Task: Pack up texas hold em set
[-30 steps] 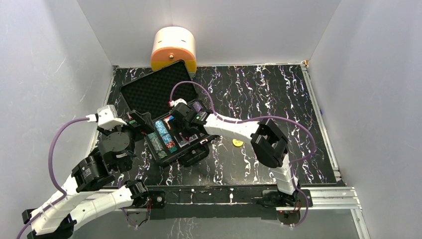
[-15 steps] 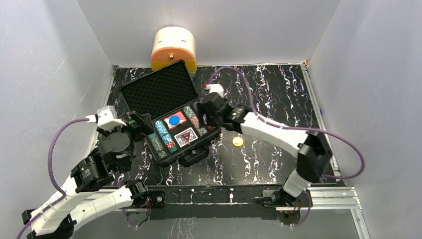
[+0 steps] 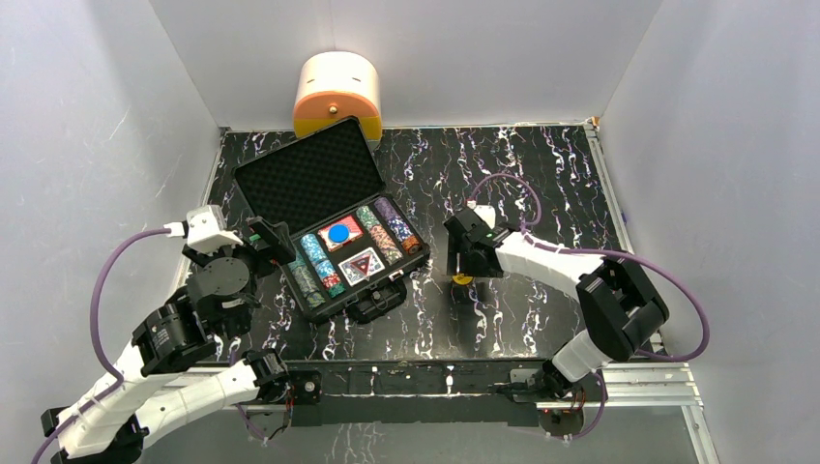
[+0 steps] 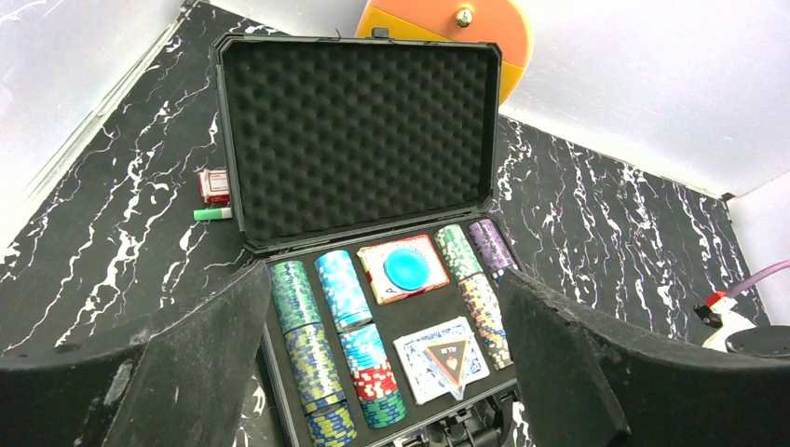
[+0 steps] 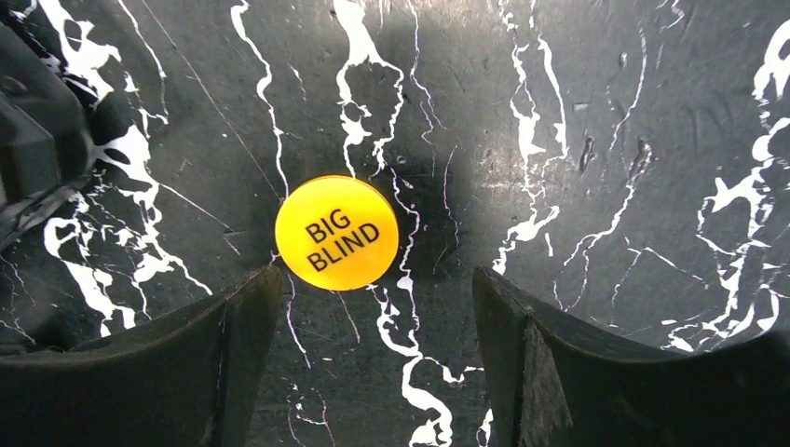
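Observation:
The texas hold em set's black case (image 3: 307,296) lies open left of centre, its foam-lined lid (image 3: 307,179) leaning back. Rows of chips (image 4: 345,289) fill the tray, and a blue disc (image 4: 409,267) rests on the red deck (image 4: 376,286). The blue deck (image 4: 421,366) has a triangular card on top. A yellow disc (image 5: 336,232) marked BIG BLIND lies on the table right of the case. My right gripper (image 5: 374,279) hangs open just over it, the disc just ahead of the gap between the fingertips. My left gripper (image 4: 384,279) is open at the case's near-left side, holding nothing.
A cream-and-orange rounded container (image 3: 336,94) stands at the back wall behind the lid. A small red box (image 4: 214,184) and a green stick (image 4: 211,213) lie left of the lid. White walls close three sides. A metal rail (image 3: 629,382) runs along the front edge.
My right arm has left the case and swung right and down to the yellow disc. The blue disc now shows on the red deck. The left arm has barely moved.

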`<state>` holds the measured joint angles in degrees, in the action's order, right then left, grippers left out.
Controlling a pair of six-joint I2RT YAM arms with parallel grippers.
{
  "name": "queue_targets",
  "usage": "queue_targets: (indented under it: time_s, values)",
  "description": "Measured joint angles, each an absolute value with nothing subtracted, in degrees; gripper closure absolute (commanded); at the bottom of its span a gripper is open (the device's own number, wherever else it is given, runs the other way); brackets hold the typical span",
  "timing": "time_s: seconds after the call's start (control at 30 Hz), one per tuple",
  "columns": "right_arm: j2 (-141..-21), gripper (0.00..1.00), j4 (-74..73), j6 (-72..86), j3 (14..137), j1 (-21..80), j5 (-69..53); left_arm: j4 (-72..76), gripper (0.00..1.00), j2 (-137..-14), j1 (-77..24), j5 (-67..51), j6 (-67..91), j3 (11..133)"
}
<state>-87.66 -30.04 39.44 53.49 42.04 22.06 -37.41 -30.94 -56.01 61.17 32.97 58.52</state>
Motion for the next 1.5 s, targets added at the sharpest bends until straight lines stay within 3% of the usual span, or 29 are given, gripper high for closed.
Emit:
queue_targets:
  time_s: [0.23, 0.57, 0.73, 0.83, 1.2, 1.5]
  values:
    - [-89.56, 0.2, -26.33, 36.42, 51.96, 40.4, 15.55, -38.09, 0.08, -30.92, -56.01, 61.3, 32.49, 58.98]
    - [-92.82, 0.29, -25.28, 34.11, 53.04, 40.49, 14.94, -38.48, 0.08, -31.18, -56.01, 62.04, 32.1, 59.42]
    - [-93.58, 0.46, -24.67, 33.61, 53.25, 40.51, 17.06, -38.76, 0.08, -31.38, -56.01, 62.15, 32.08, 59.42]
    - [-94.45, 0.51, -23.92, 33.26, 54.0, 40.49, 17.43, -39.09, 0.08, -31.4, -56.01, 62.15, 32.03, 59.42]
    - [-93.69, 0.51, -25.56, 33.23, 56.21, 43.72, 19.62, -39.51, 0.08, -32.62, -56.01, 62.13, 31.92, 59.79]
    - [-87.66, 0.5, -25.12, 32.91, 66.41, 51.33, 21.19, -39.51, 0.08, -33.45, -56.01, 61.98, 32.05, 59.86]
